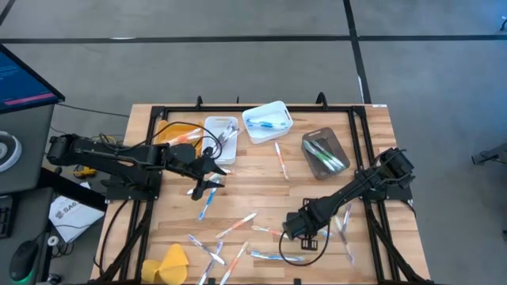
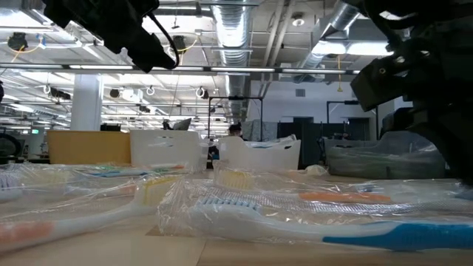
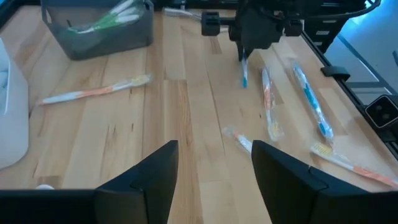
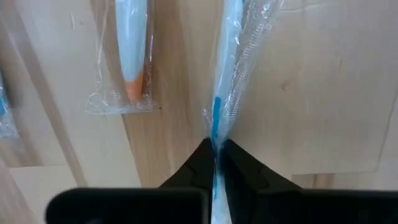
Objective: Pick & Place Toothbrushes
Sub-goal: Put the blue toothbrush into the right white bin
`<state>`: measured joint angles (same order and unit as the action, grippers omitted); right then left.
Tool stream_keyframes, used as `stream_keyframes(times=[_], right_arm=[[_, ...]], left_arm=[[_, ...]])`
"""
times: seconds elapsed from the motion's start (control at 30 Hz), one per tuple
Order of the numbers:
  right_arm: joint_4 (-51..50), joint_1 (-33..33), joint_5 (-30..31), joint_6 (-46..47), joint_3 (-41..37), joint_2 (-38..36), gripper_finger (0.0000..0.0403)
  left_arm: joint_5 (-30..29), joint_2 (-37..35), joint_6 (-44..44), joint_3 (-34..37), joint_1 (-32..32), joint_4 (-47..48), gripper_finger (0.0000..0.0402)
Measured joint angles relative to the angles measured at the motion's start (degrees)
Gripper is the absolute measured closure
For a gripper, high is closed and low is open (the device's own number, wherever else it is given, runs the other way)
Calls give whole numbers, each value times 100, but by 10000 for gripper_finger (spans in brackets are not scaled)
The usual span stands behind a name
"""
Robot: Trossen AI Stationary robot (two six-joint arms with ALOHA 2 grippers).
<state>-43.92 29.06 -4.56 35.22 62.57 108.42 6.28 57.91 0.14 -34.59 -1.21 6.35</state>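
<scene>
On a wooden desk (image 1: 261, 186), the right gripper (image 4: 216, 149) near the front edge pinches a wrapped blue toothbrush (image 4: 227, 74). The left gripper (image 3: 214, 163) hovers spread near the middle. Some brushes seem already sorted into bins (image 1: 325, 152) at the back; many loose toothbrushes (image 1: 230, 245) remain along the front

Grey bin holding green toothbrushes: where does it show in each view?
High view: grey bin right of centre, far side.
Low view: far right of the bin row.
Left wrist view: upper left corner.
Right wrist view: absent; only the right tool shut on a blue toothbrush.
Shared landmark: the white tub beside it.
</scene>
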Motion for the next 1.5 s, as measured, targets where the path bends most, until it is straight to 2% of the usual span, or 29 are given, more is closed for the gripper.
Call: stream_keyframes(times=[0.13, 0.3, 0.4, 0.57, 0.7, 0.83, 1.13, 1.33, 1.5], right_arm=[[4, -125, -160, -75, -4, 0, 372], [-53, -188, -76, -137, 22, -28, 392], [-336, -196, 41, -232, 246, -2, 390], [-1082, -266, 857, -441, 806, 23, 381], [-1826, -287, 989, -555, 1229, 17, 396], [-2318, -444, 1328, -736, 1546, 7, 390], [-3055, -1148, 2809, -1845, 1899, -55, 398], [-2937, -1889, 3211, -2585, 1908, -390, 393], [-2089, -2288, 3501, -3550, 1910, -764, 393]], left_arm=[[0, 0, 0, 0, 0, -11, 205], [0, 0, 0, 0, 0, -9, 205], [0, 0, 0, 0, 0, -7, 205], [0, -2, 0, 92, 0, -110, 205], [0, -2, 0, 411, 0, -407, 205], [0, -2, -29, 766, 0, -624, 205], [2, 0, -59, 1373, 0, -1872, 205], [2, -2, -45, 1576, 0, -2478, 205], [3, 0, -73, 1737, -2, -2822, 205]])
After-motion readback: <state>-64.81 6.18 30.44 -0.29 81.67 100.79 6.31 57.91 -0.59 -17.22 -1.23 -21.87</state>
